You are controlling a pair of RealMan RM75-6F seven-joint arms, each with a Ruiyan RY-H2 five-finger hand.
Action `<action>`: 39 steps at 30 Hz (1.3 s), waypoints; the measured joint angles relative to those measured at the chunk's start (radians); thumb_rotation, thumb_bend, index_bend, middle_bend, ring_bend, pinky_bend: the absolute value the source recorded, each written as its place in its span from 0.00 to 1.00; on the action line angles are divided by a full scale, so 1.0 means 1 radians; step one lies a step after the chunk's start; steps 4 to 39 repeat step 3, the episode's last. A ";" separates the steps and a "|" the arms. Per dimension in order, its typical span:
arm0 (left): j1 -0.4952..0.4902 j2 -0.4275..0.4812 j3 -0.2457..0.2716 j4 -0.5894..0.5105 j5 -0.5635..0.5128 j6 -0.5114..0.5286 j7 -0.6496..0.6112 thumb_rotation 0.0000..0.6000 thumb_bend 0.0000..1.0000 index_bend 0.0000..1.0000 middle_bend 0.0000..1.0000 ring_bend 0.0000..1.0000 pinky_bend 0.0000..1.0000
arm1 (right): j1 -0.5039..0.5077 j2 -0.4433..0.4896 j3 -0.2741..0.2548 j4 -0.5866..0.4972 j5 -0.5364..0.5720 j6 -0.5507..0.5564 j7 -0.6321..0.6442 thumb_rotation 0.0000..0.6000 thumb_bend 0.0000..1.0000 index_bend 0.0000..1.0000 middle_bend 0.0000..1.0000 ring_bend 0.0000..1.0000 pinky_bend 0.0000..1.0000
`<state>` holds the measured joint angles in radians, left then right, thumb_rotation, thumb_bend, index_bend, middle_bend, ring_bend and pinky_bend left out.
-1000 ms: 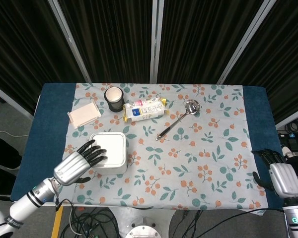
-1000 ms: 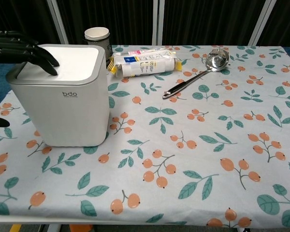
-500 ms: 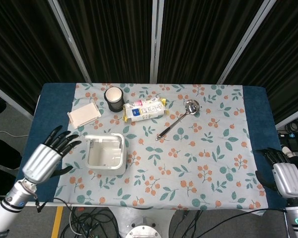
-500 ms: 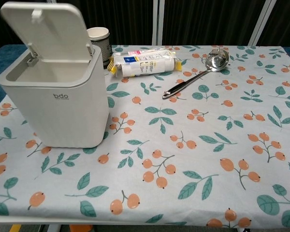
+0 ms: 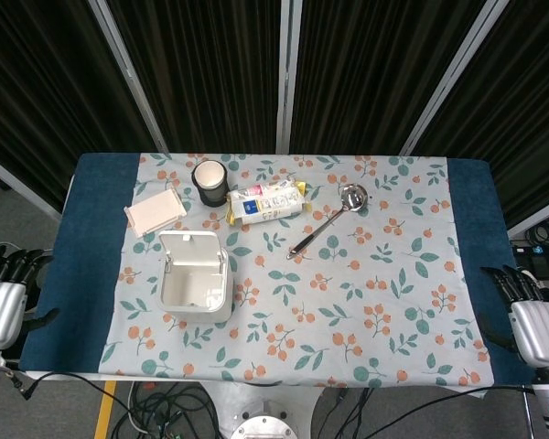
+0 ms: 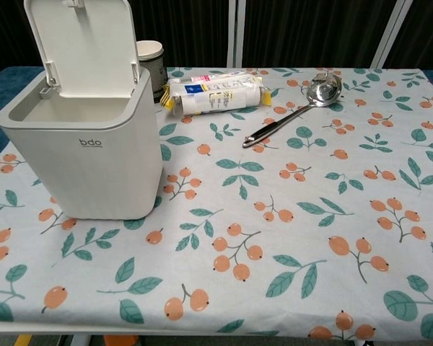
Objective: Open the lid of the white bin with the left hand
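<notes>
Since earlier frame, lid (image 6: 83, 45) swung up to upright; left robot hand (image 5: 0, 306) pulled back off desk (image 5: 82, 256) edge. We saw white bin (image 5: 195, 283) open, well right of it. Hand held nothing, fingers apart. Right robot hand (image 5: 533, 327) farther, idle, empty.

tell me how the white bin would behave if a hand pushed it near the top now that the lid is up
The white bin looks like thin plastic and shows nothing inside, so it is probably light and would slide on the tablecloth. It is taller than its footprint, and the lid stands nearly upright at the back, so a high push could well tip it.
</notes>
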<state>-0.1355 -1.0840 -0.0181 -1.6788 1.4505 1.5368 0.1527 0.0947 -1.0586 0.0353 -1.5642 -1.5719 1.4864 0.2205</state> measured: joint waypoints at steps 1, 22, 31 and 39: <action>0.010 -0.010 0.002 0.007 -0.007 0.001 0.002 1.00 0.00 0.21 0.15 0.14 0.02 | -0.002 0.001 0.002 -0.001 0.000 0.007 0.001 1.00 0.31 0.07 0.10 0.01 0.04; 0.025 -0.030 0.002 0.025 -0.010 0.018 0.013 1.00 0.00 0.21 0.15 0.14 0.02 | -0.006 0.003 0.009 -0.004 0.001 0.025 -0.001 1.00 0.31 0.07 0.10 0.01 0.03; 0.025 -0.030 0.002 0.025 -0.010 0.018 0.013 1.00 0.00 0.21 0.15 0.14 0.02 | -0.006 0.003 0.009 -0.004 0.001 0.025 -0.001 1.00 0.31 0.07 0.10 0.01 0.03; 0.025 -0.030 0.002 0.025 -0.010 0.018 0.013 1.00 0.00 0.21 0.15 0.14 0.02 | -0.006 0.003 0.009 -0.004 0.001 0.025 -0.001 1.00 0.31 0.07 0.10 0.01 0.03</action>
